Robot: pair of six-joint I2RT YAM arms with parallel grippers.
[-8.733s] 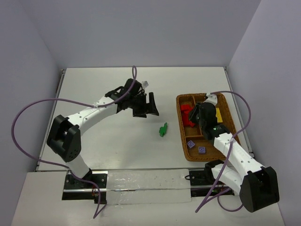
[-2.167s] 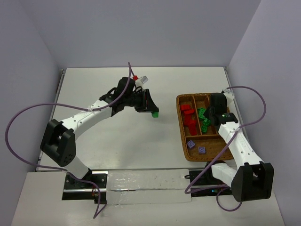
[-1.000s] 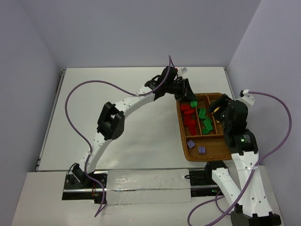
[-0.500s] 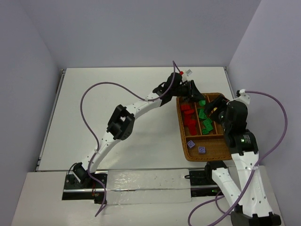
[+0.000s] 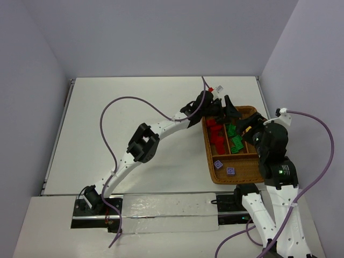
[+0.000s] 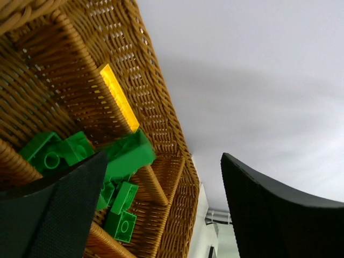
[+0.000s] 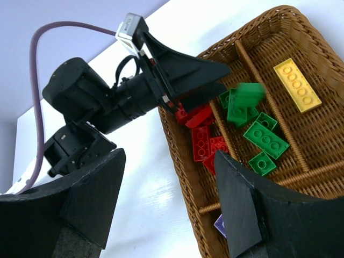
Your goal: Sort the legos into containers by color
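Observation:
My left gripper hangs open over the far end of the brown wicker tray. In the left wrist view a blurred green lego is loose just beyond its left finger, above the green legos in the middle compartment. The right wrist view shows the same green lego free below the left gripper. Red legos fill the left compartment, green legos the middle one, and a yellow lego the right one. My right gripper is open and empty above the tray's right side.
Purple legos lie in the near section of the tray. Its wicker partitions and rim stand low. The left arm stretches across the white table. The enclosure's right wall stands close beside the tray.
The left gripper has moved right, farther over the tray, and opened. The green lego it held has left its fingers. The right gripper has risen and opened wider.

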